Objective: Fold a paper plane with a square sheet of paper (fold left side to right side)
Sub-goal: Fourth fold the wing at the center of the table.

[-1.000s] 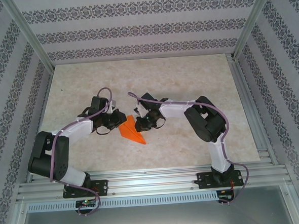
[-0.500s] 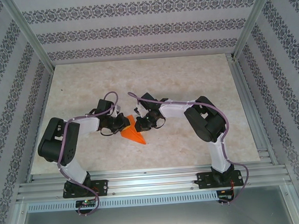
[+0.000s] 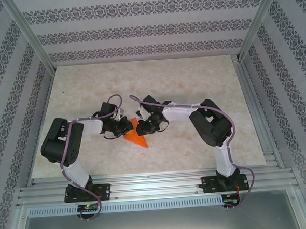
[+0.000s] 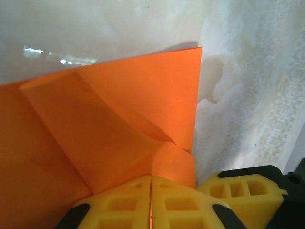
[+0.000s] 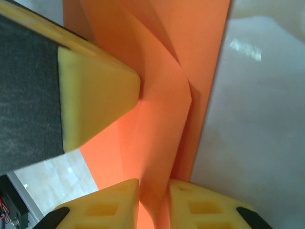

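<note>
On the left, the left fingers [image 4: 128,198] are squeezed shut on a flap of the orange paper [image 3: 136,138]. The paper lies in the middle of the tabletop [image 3: 192,81], near the front, folded into a point. It looks thin, very light and bendy, so it could slide or crumple. It is best to pinch it gently by an edge or a fold. On the right, the right fingers [image 5: 200,202] stand a little apart with a paper ridge between them. I cannot tell if they squeeze it.
</note>
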Tool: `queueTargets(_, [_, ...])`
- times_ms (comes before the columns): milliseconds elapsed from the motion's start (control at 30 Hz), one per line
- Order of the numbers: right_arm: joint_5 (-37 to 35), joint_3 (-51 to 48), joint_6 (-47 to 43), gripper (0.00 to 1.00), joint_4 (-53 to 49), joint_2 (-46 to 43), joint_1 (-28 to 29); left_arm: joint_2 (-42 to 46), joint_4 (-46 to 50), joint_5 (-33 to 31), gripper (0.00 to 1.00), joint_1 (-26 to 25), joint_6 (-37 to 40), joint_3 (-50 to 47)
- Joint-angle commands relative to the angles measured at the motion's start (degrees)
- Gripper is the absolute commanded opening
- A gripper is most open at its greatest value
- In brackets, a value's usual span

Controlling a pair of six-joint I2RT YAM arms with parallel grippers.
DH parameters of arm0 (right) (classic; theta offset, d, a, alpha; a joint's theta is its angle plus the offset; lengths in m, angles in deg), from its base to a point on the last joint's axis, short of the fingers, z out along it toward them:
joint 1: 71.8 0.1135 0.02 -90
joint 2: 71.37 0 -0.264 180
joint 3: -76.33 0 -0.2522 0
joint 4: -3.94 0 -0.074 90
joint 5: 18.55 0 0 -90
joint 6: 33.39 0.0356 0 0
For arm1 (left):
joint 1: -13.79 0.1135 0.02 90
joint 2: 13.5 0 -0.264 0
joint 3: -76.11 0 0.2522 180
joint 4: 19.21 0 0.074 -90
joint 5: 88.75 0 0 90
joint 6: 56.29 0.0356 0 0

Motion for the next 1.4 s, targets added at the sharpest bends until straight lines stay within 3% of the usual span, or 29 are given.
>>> queueTargets(0, [-3.57, -0.43, -0.87, 0.27, -3.62, -6.11, -0.04, -1.94, 0.31, -2.39, 0.07, -0.88, 1.75, -2.19])
queueTargets(167, [-2.17, -3.5, 0.21, 0.24, -2.35, -8.75, 0.19, -1.94, -0.52, -2.54, 0.07, -0.82, 1.77, -3.54])
queueTargets(800, [2.74, -9.43, 5.21, 0.2, 6.52, -5.35, 3.44, -1.68, 0.77, -3.73, 0.05, -0.87, 2.47, -3.62])
queueTargets(1367, [0.39, -12.37, 4.62, 0.2, 5.2, -4.83, 3.84, -0.98, 2.32, -4.91, 0.05, -0.9, 3.05, -3.18])
